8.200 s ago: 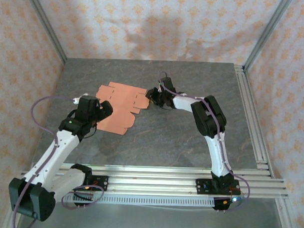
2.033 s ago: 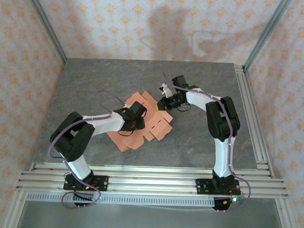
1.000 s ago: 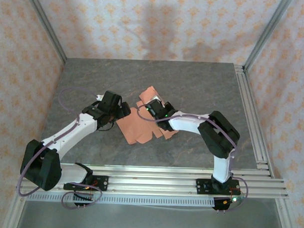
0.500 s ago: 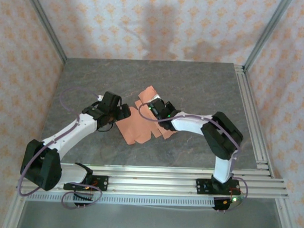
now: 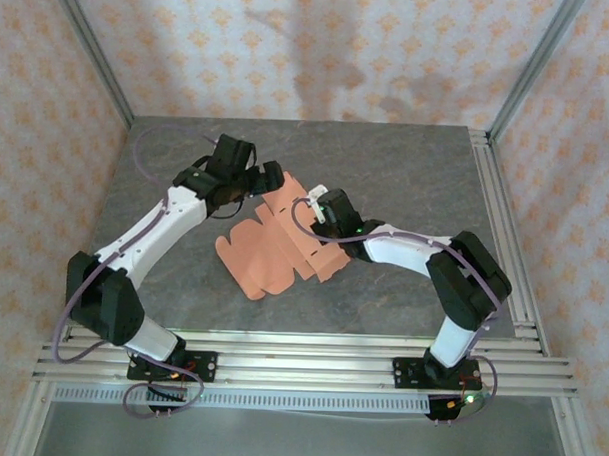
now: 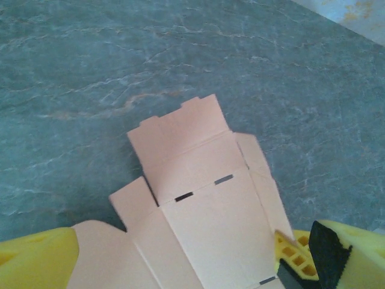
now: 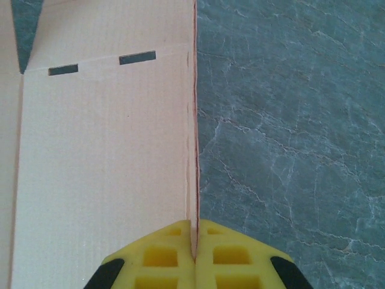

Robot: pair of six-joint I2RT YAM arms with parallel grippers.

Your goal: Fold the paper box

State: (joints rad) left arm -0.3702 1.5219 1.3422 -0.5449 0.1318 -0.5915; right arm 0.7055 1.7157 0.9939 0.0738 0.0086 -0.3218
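Fingers (image 7: pixel 159 256) of the right gripper (image 7: pixel 194 244) pinched shut on one edge of the flat-cut salmon paper box (image 5: pixel 269 252), left gripper (image 6: pixel 180 259) spread wide in the air above its far end, sheet lying mid-table on grey marbled tabletop (image 5: pixel 407 172)

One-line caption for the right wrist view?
Right gripper shut on one edge of the slotted paper box sheet, over the grey table.

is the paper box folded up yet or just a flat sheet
Mostly spread: the paper box lies as an open die-cut sheet, tabs and slits showing. The right gripper is shut on one panel's edge.
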